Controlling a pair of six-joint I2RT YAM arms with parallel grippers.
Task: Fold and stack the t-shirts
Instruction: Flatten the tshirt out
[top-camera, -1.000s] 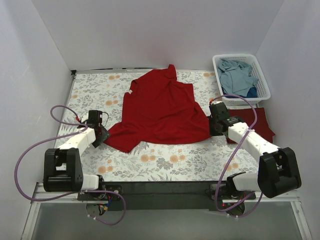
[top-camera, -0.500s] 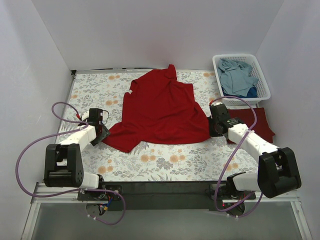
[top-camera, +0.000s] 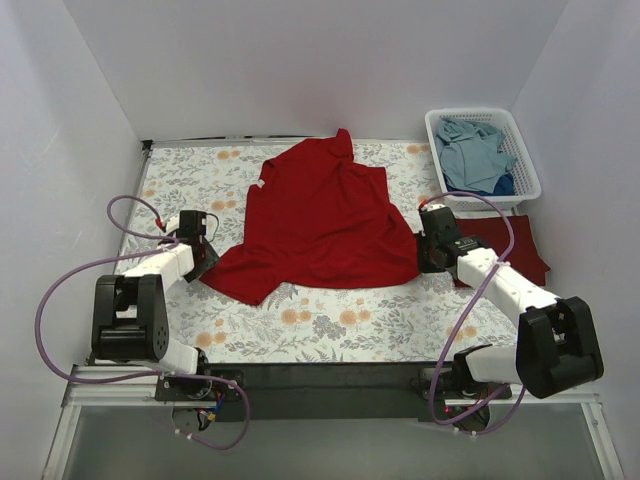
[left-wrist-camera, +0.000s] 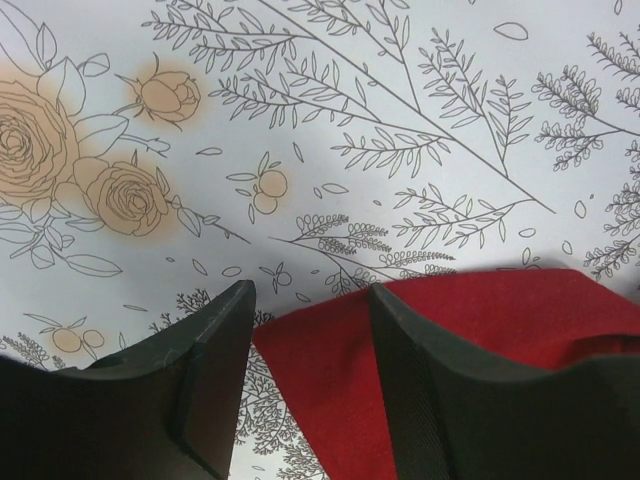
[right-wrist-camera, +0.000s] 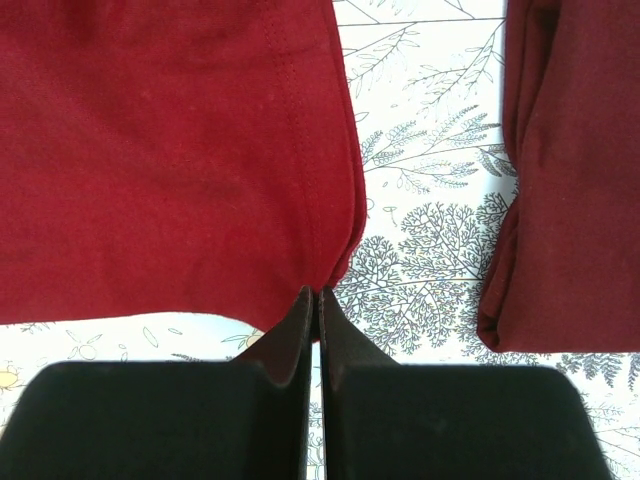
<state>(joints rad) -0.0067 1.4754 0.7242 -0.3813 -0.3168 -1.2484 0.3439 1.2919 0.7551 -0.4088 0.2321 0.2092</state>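
A bright red t-shirt (top-camera: 320, 215) lies spread across the middle of the floral table. My left gripper (top-camera: 206, 260) is open at its near-left corner. In the left wrist view that red corner (left-wrist-camera: 400, 350) lies flat between the two fingers of the left gripper (left-wrist-camera: 310, 290). My right gripper (top-camera: 426, 264) is shut on the shirt's near-right corner, where the hem (right-wrist-camera: 335, 240) meets the tips of the right gripper (right-wrist-camera: 318, 292). A folded maroon t-shirt (top-camera: 525, 250) lies to the right and also shows in the right wrist view (right-wrist-camera: 570, 180). Dusty blue t-shirts (top-camera: 470, 150) fill the basket.
The white lattice basket (top-camera: 483, 112) stands at the back right corner. White walls enclose the table on three sides. Purple cables loop beside both arms, the left one (top-camera: 60, 290) out past the table's left edge.
My left arm has swung its gripper a little farther from the near edge, along the shirt's left corner. The right gripper and the shirt have barely moved.
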